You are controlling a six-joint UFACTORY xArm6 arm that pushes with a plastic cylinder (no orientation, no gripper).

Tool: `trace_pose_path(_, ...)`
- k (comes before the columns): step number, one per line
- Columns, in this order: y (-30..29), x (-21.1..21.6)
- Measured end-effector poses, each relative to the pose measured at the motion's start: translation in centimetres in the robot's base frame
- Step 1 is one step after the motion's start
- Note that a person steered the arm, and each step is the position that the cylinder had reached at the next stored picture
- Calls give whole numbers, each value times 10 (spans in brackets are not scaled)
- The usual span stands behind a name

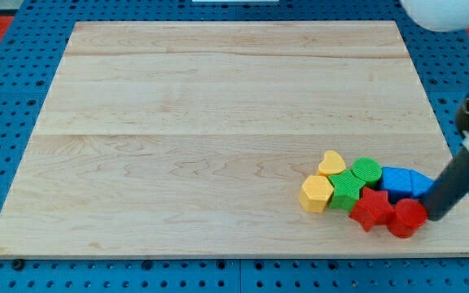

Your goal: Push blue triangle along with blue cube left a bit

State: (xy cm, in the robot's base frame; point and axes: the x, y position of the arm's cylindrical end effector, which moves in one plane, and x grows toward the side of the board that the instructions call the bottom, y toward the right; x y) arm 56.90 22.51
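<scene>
Nearest the lens, red cylinder (pixel 408 218) and my tip (pixel 435 215) touch. No fingers — just a rod. Blue cube (pixel 395 181) and blue triangle (pixel 420 182), probably light, hard, slippery, want a push from their right faces.

Blue cube (pixel 395 181) touches blue triangle (pixel 421 184), lower right.
</scene>
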Motion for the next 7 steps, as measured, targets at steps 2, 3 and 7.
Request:
trace_pose_path(2, 2, 0)
trace_pose_path(3, 50, 24)
trace_pose_path(7, -27, -34)
